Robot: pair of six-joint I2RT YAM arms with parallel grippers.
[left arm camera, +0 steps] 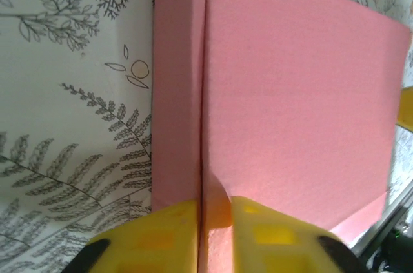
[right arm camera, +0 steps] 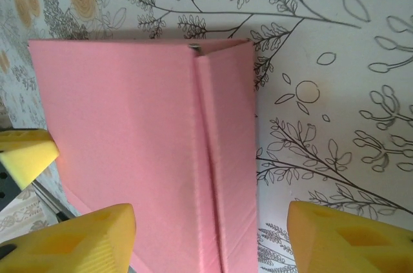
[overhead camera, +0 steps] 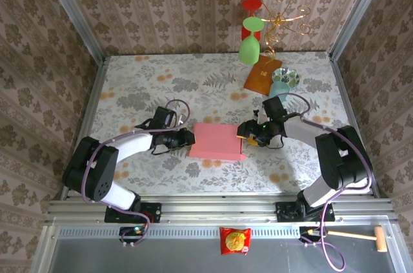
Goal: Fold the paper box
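Where the two arms meet, the table (overhead camera: 129, 86) carries a pale cloth printed with grey ferns and orange blossoms. It is walled on three sides by brown damask wallpaper (overhead camera: 39, 60), with grey metal posts (overhead camera: 71, 8) in the corners. Toward the far right of the table, a red goblet (overhead camera: 251, 5) and a green goblet (overhead camera: 248, 50) hang bowl-down from a gold wire stand (overhead camera: 287, 21). An orange-brown flat packet (overhead camera: 262, 74) lies just beside them. Next to it sits a clear patterned glass dish (overhead camera: 284, 79); contents cannot be made out. The paper box (overhead camera: 216, 141), a slim rectangle of thin pink cardboard, lies flat mid-table between the two grippers. The left gripper (left arm camera: 214, 241) is at the box's left edge, its yellow pads (left arm camera: 161, 241) close on either side of a raised pink fold. Whether they pinch it, cannot tell. The right gripper (right arm camera: 213, 241) is at the box's right edge with its jaws wide apart, holding nothing. The box's folded end lies in the gap between its yellow pads (right arm camera: 348, 241).
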